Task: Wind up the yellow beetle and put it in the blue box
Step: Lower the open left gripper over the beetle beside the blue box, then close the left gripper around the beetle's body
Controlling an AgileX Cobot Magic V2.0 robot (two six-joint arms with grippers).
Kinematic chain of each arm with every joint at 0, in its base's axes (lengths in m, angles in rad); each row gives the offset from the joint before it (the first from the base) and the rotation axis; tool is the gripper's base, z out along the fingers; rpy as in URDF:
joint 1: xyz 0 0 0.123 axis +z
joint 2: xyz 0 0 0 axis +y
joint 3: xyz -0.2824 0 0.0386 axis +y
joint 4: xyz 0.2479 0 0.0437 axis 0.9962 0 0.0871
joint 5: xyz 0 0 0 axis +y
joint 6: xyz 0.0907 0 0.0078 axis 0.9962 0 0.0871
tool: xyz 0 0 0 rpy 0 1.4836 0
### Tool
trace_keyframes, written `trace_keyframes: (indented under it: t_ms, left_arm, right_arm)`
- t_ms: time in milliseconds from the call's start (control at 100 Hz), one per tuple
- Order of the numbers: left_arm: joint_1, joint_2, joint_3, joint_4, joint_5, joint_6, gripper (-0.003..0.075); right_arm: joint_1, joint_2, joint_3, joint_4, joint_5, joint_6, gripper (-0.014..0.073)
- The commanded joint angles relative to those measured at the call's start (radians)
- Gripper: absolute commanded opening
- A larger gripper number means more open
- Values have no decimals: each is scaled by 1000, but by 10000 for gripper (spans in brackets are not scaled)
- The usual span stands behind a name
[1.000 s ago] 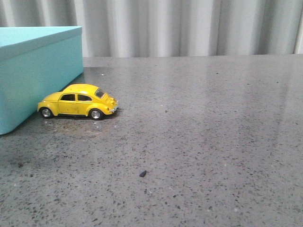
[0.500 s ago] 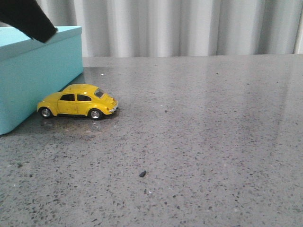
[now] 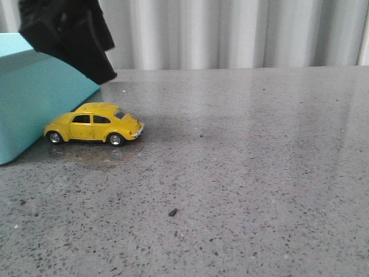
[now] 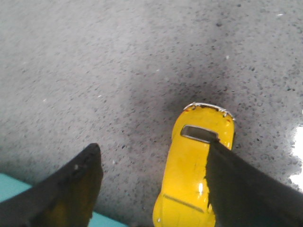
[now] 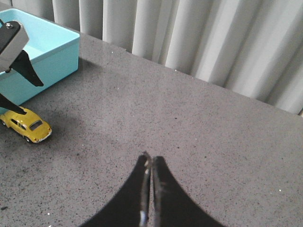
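Observation:
The yellow beetle (image 3: 92, 129) stands on its wheels on the grey table, close beside the blue box (image 3: 34, 107) at the left. My left gripper (image 3: 86, 55) hangs above and just behind the car as a dark shape. In the left wrist view, the left gripper (image 4: 152, 150) is open. The beetle (image 4: 189, 175) lies under it toward one finger (image 4: 236, 189), and nothing is held. A strip of the box (image 4: 9, 184) shows by the other finger. My right gripper (image 5: 150, 160) is shut and empty, far from the beetle (image 5: 28, 126) and the open box (image 5: 57, 54).
A small dark crumb (image 3: 173, 212) lies on the speckled grey table (image 3: 248, 173) in front of the car. A pale pleated curtain (image 3: 230, 32) closes off the back edge of the table.
My left gripper has come down into the front view from the upper left, over the box's corner toward the beetle. The car and box have stayed put.

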Motion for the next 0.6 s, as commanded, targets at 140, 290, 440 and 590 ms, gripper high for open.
trace_keyframes:
  t_ms: [140, 290, 440, 590]
  left_arm:
    - [-10, 8, -47, 0, 33, 20, 361]
    - [-10, 12, -47, 0, 45, 20, 428]
    - [-10, 15, -47, -5, 45, 20, 441]
    - [-10, 17, -47, -22, 47, 20, 441]
  right_arm:
    - [2, 5, -16, 7, -84, -12, -41]
    - [2, 5, -16, 7, -84, -12, -41]
    - [2, 5, -16, 7, -89, -12, -41]
    - [2, 5, -16, 7, -94, -12, -41]
